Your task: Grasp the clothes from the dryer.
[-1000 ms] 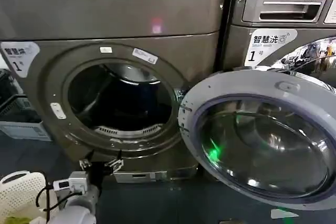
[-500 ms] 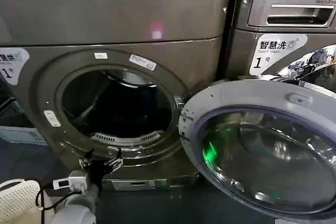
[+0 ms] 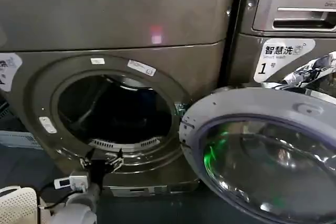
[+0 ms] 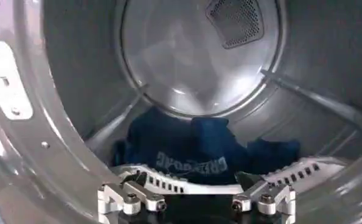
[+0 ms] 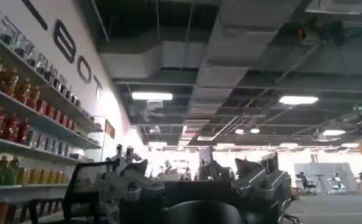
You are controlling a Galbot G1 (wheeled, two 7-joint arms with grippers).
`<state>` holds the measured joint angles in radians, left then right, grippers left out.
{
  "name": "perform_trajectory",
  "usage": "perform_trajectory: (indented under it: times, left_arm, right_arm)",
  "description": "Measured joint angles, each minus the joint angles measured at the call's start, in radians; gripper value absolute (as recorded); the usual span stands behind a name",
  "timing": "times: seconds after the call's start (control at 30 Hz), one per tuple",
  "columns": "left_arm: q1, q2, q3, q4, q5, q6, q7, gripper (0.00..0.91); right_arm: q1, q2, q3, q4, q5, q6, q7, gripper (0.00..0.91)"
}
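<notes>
Gaping left claw [image 4: 196, 204] at ribbed metal dryer [image 3: 131, 19] rim, rumpled navy clothes [image 4: 193, 149] beyond.

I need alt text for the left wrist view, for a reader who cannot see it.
Dark navy clothes with a pale print lie in a heap at the bottom of the dryer drum. The open left end effector sits at the porthole's lower rim, pointing at them.

The dryer [image 3: 115, 19] stands left of the LG machine [image 3: 283, 24]; its door [image 3: 262, 156] hangs swung out to the right, before that machine; the clothes [image 4: 193, 149] lie low in the drum [image 4: 199, 55], behind the porthole's lower lip; the left pincer [image 3: 101, 160] sits just before that lip; a basket [image 3: 16, 205] lies at the near left.
</notes>
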<state>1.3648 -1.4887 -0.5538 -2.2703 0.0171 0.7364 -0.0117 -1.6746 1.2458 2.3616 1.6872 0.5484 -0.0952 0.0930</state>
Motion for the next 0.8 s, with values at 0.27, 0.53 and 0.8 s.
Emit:
perform_trajectory:
  times: [0.27, 0.53, 0.8]
  left_arm:
    - [0.000, 0.000, -0.002, 0.003, 0.000, 0.000, -0.001, 0.907]
    - [0.001, 0.000, -0.003, 0.010, 0.001, 0.000, -0.011, 0.907]
    - [0.005, 0.000, -0.003, 0.010, 0.000, 0.000, -0.009, 0.907]
  right_arm:
    - [-0.002, 0.002, 0.007, -0.005, 0.000, 0.001, 0.000, 0.907]
    - [0.000, 0.007, 0.004, -0.004, 0.000, 0.002, -0.001, 0.907]
    - [0.002, 0.007, 0.003, -0.003, 0.000, 0.002, -0.001, 0.907]
